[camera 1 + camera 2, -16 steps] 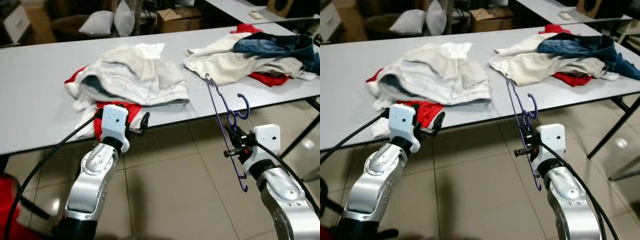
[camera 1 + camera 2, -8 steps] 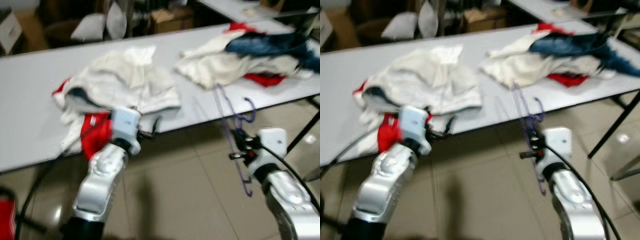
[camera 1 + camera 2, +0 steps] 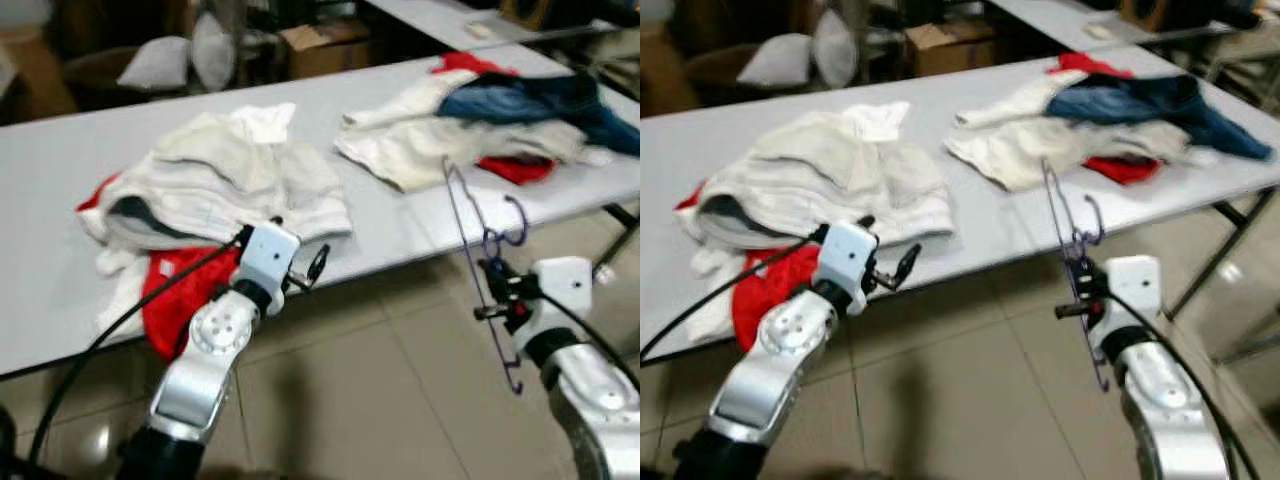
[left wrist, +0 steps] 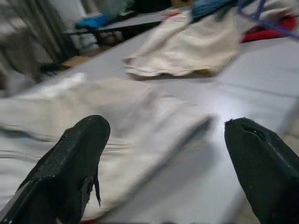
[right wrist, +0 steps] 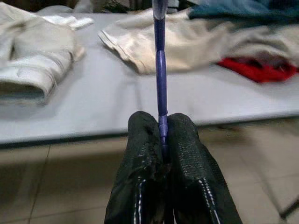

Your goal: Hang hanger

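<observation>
Clearly the right gripper (image 5: pixel 163 154) has the purple hanger (image 3: pixel 478 245) pinched tight between its two black fingers, holding it upright in the air just off the near edge of the grey table (image 3: pixel 60 290), over the tiled floor, with its hook near the gripper and pointing right. The left gripper (image 4: pixel 163 154) hovers at the table's near edge with its fingers spread wide and nothing between them, facing the white garment pile (image 3: pixel 225 180).

To do this step well, I judge the robot should keep the pinch firm so the thin frame does not twist, carry it clear of the table edge and the mixed clothes heap (image 3: pixel 500 110) on the far right, and bring the hook square to the rail.

No rail or rack can be made out. The head views are somewhat blurred, and the hanger's lower end is hard to trace against the floor.
</observation>
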